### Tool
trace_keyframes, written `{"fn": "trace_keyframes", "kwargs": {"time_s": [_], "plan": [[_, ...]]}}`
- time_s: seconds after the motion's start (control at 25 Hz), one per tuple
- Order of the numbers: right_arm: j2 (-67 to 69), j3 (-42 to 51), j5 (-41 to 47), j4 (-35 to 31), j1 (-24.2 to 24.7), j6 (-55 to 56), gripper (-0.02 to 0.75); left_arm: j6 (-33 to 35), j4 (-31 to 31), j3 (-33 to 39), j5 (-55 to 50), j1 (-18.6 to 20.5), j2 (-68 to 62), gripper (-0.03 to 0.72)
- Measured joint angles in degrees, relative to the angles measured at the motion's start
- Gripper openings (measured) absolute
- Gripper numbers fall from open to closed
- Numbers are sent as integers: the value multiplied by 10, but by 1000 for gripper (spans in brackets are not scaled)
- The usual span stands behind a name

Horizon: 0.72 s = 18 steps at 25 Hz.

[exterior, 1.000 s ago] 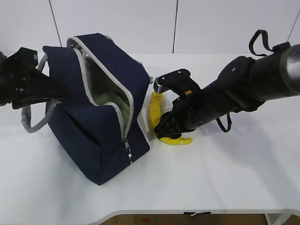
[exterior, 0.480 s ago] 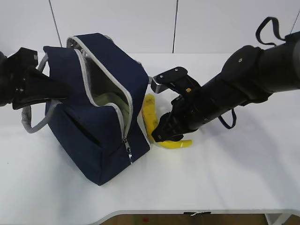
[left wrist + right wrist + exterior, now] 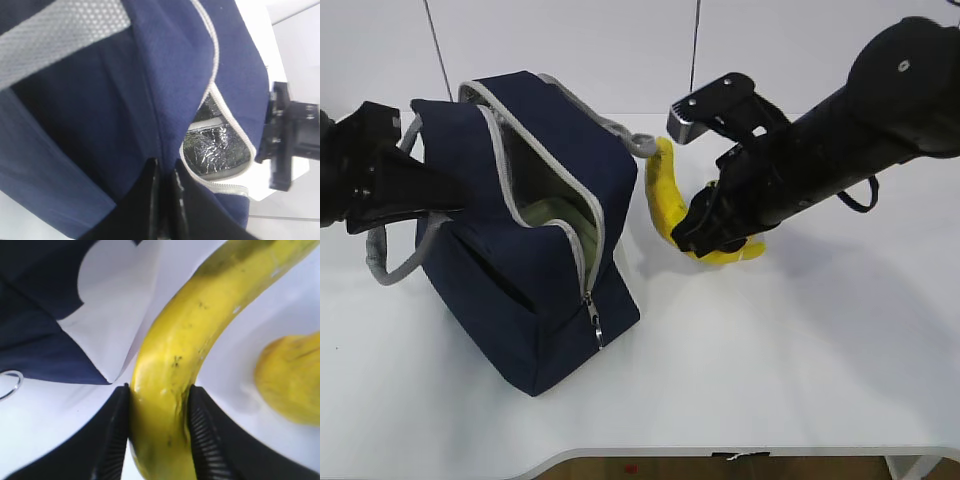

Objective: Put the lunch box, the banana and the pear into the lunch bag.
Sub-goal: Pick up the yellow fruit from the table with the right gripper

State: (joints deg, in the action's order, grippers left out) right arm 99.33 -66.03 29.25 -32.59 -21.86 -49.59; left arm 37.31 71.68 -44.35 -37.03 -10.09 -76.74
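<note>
The large boxy navy fabric lunch bag (image 3: 525,245) lies tipped on the white table (image 3: 800,360), its grey-edged zipper mouth gaping toward the camera in the exterior view. Through that mouth a pale green shape shows inside, and the left wrist view shows crinkled silver lining (image 3: 215,150) there, though what rests on it cannot be told. A metal ring pull (image 3: 595,330) hangs at the lower end of the zipper.

The left hand (image 3: 165,200), its black fingers pressed together, pinches a fold of the bag's navy cloth on the side far from the right arm; a grey webbing handle (image 3: 390,265) loops beside it.

The right hand (image 3: 160,435) clamps the long curved yellow banana (image 3: 665,195) between its ribbed black pads (image 3: 202,440), and the fruit is lifted off the table just beside the bag's open end (its greenish tip points up toward the bag's rim). The squat yellow-orange pear (image 3: 290,380) sits on the table near the banana, mostly hidden under the right arm in the exterior view.
</note>
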Motion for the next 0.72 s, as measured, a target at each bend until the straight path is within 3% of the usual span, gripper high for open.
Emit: {"fn": "trace_keyframes", "kwargs": {"time_s": [0.24, 0.72], "plan": [[-62, 0, 1, 10, 28, 10, 287, 0, 0, 0, 0, 0, 0, 1], [-112, -20, 8, 50, 37, 11, 287, 0, 0, 0, 0, 0, 0, 1]]}}
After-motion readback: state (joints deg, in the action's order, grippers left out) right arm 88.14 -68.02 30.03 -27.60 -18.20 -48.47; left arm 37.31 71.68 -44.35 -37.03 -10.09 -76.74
